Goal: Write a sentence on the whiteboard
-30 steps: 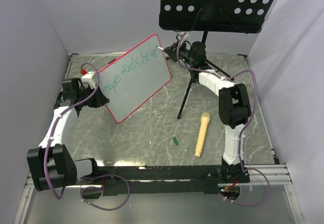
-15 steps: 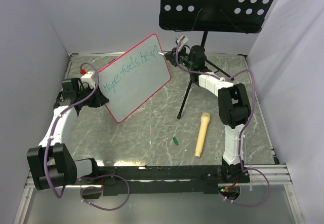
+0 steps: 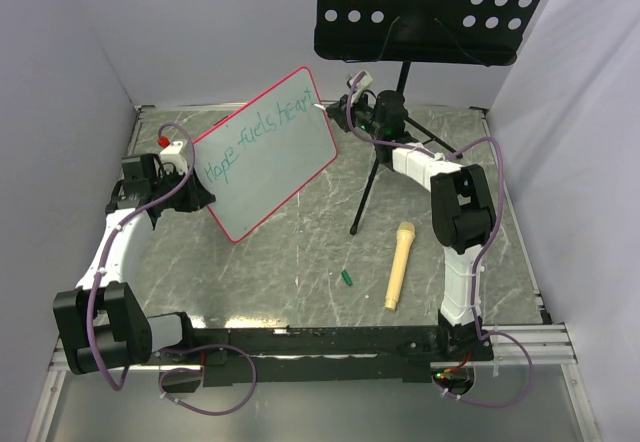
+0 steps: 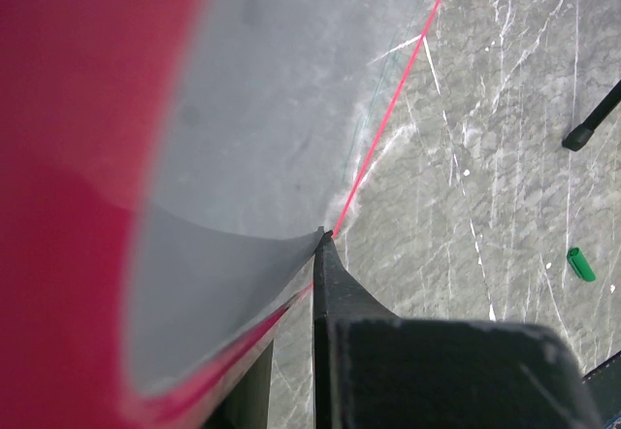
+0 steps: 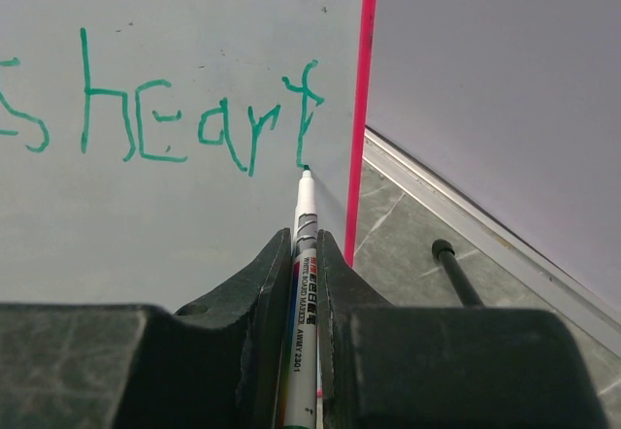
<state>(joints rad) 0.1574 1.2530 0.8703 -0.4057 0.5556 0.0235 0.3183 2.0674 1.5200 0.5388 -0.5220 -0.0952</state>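
Toward the near edge of the tabletop lie a green cap (image 3: 345,278) and, to its right, a tan microphone (image 3: 397,264), both well apart from the work. At the left edge, the left jaws are closed narrowly on the pink rim of the whiteboard (image 3: 270,162). They hold it tilted over the far-left part of the tabletop. Whether its low corner rests on the tabletop cannot be told.

Near the far edge, the right jaws are closed narrowly on the marker (image 5: 304,217). Its tip touches the board at the foot of the last letter. The sentence (image 3: 255,134) now reads "Hope fuels heart". One second ago it ended at "hear", and the right jaws have since moved lower, so the "t" is finished. The "t" stands just beside the rim, so any further letter probably has very little room. The stand (image 3: 420,2) rises behind.
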